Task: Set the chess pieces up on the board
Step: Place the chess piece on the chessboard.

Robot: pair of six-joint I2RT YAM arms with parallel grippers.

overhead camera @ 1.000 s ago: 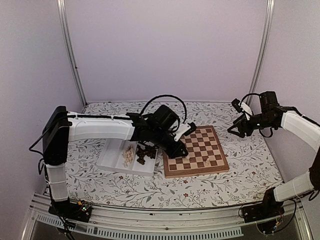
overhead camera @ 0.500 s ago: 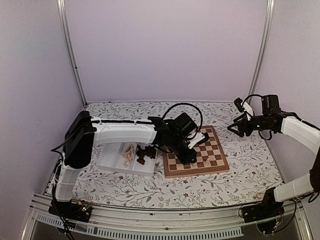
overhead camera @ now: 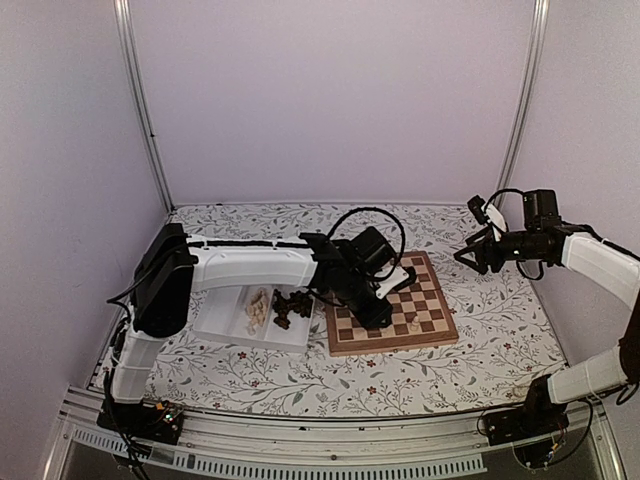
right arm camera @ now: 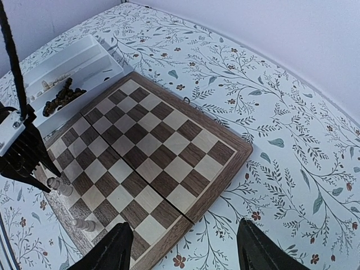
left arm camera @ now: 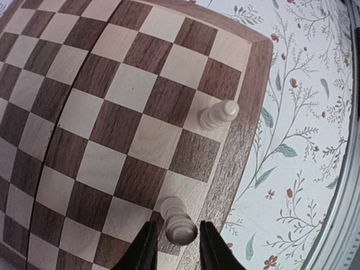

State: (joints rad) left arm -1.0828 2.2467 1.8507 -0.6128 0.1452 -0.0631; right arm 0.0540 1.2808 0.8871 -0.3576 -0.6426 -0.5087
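The board lies right of centre. My left gripper is low over its near edge. In the left wrist view the fingers stand either side of an upright cream pawn on a light edge square of the board, with a narrow gap on each side. A second cream piece stands two squares along the same row. My right gripper hovers open and empty beyond the board's right side; its view shows the board and both cream pieces.
A white two-compartment tray sits left of the board, with loose cream pieces and dark pieces in it. The floral tablecloth surrounds the board. Metal frame posts stand at the back corners.
The left arm lowered a little and shifted slightly right over the board's near edge one second ago, and has barely moved since. The right gripper shifted slightly.
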